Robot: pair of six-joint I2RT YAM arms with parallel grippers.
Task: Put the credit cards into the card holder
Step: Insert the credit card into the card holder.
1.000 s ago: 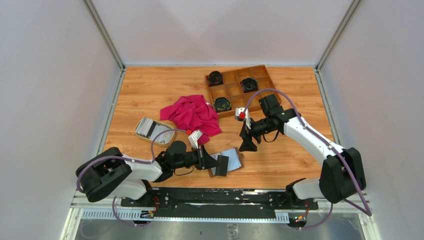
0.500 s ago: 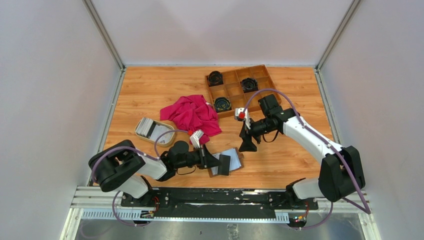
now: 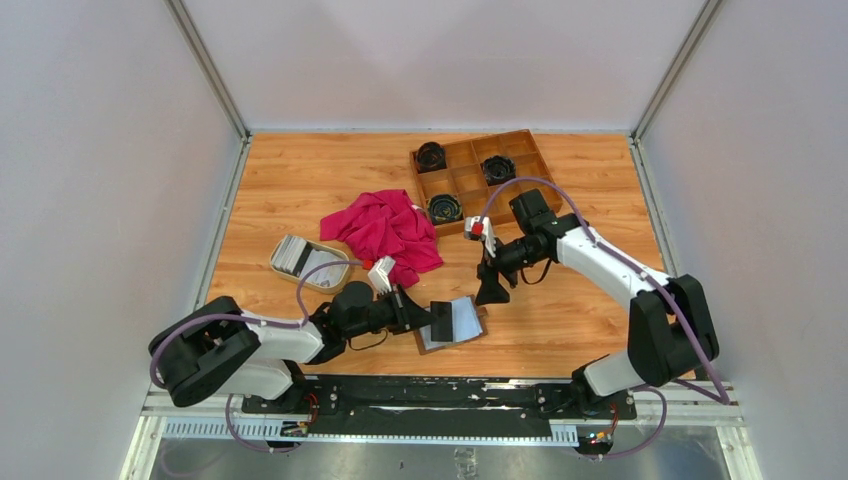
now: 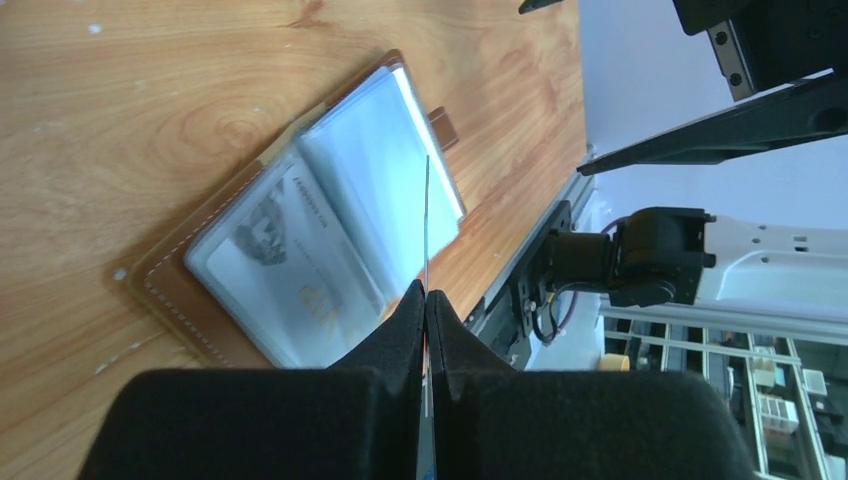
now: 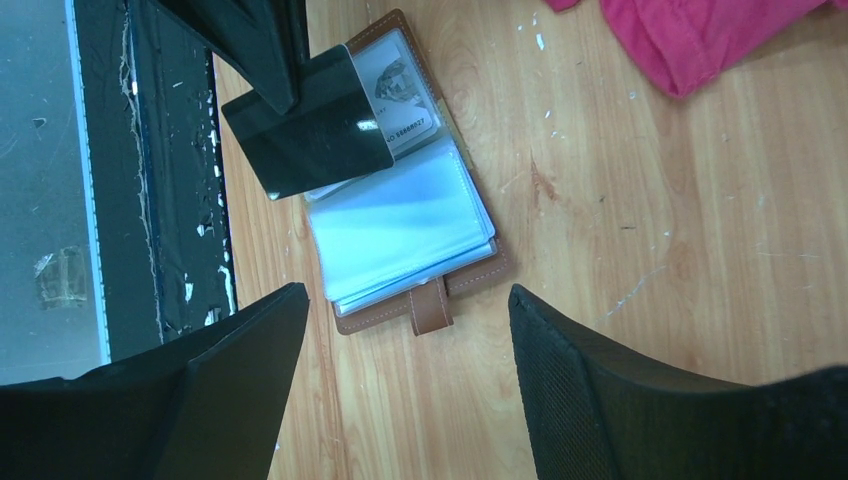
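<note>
The card holder [image 5: 400,225] lies open and flat on the bench [image 3: 300,180] at about 6 o'clock, near the front edge. Its brown leather cover faces down and its clear inner sleeves face up. One sleeve shows a pale printed card. The snap tab [image 5: 429,306] sticks out from the cover's edge, flat on the wood.

A dark card [image 5: 312,135] hangs over the holder's 9 o'clock side. It is pinched at one end by the left hand [image 4: 425,310], whose fingers are pressed together on it. The left wrist view shows this card edge-on, as a thin line above the sleeves. Whether its free edge touches the sleeves cannot be told.

The right hand [image 3: 492,288] hovers at the holder's 1 o'clock. Its fingers are spread wide and grip nothing, and the holder shows between them in its wrist view.

The remaining credit cards [image 3: 296,255] are stacked in a cream oval dish [image 3: 277,266] at the holder's 10 o'clock, well apart from it. A crumpled crimson cloth [image 3: 385,228] lies at 11 o'clock, between the dish and the right hand.

A wooden compartment tray [image 3: 468,180] sits at the bench's 12 to 1 o'clock. Three of its compartments hold round black objects [image 3: 431,156].
</note>
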